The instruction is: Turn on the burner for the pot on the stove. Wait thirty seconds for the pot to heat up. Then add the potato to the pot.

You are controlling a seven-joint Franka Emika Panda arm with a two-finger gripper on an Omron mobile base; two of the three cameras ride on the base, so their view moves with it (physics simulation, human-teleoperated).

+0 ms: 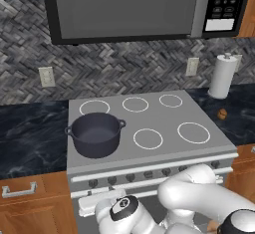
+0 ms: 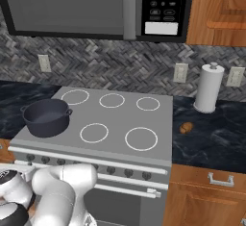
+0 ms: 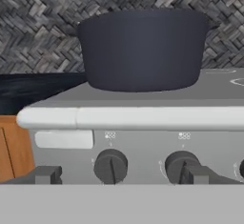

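Gripper low before the stove front, its dark fingertips set wide apart with nothing between them. Fingers level with the knob row; one knob sits between the tips, a second knob just behind the right tip. No contact with either can be confirmed.

Above the knobs, the white bar handle runs across the hand view.

Pot upright on the stove top's front-left burner ring, at 12 o'clock from the gripper, interior appearing empty.

Potato lies on the dark counter just right of the stove, well apart from the pot, at roughly 3 o'clock from it.

Paper towel roll stands behind the potato at the backsplash. Microwave hangs above the stove.
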